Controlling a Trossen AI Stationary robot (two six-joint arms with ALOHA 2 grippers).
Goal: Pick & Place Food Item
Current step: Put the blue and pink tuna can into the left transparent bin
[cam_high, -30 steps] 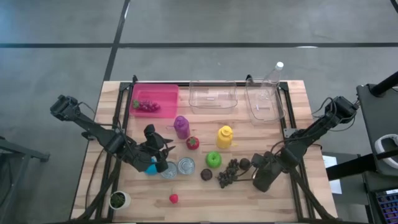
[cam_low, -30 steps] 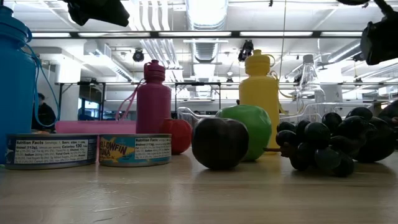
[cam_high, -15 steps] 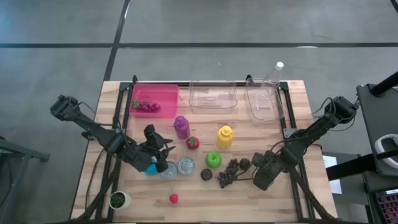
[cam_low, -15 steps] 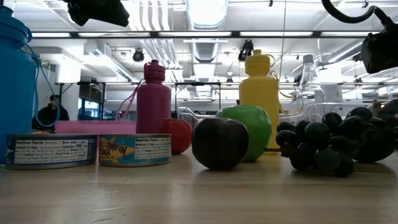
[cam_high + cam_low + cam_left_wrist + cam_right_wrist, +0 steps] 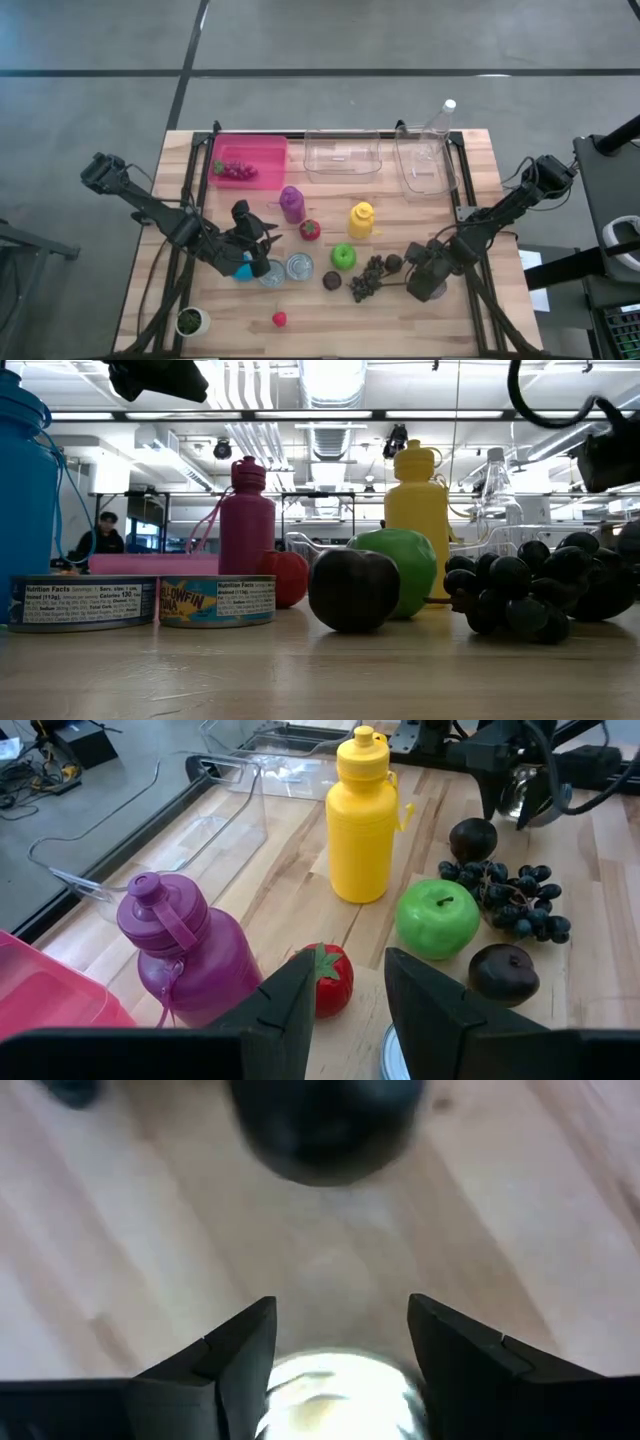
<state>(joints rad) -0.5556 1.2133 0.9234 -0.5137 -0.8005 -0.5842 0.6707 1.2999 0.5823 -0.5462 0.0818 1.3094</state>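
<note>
Right tool (image 5: 415, 285) closed around a shiny round thing, beside dark plum (image 5: 394, 263), grapes (image 5: 366, 277)

Right tool (image 5: 340, 1342): fingers (image 5: 236, 1358) closed around a shiny round thing, pointing down at the worktop (image 5: 130, 1230).
Dark round fruit (image 5: 322, 1125): blurred, ahead of the fingertips.

The high view looks straight down on the whole table (image 5: 470, 170). The low view sits at tabletop height, close to the cans (image 5: 82, 602) and grapes (image 5: 520, 592). The left wrist view faces across the yellow bottle (image 5: 364, 818), shared with both. The right wrist view points down, close to the wood.
</note>
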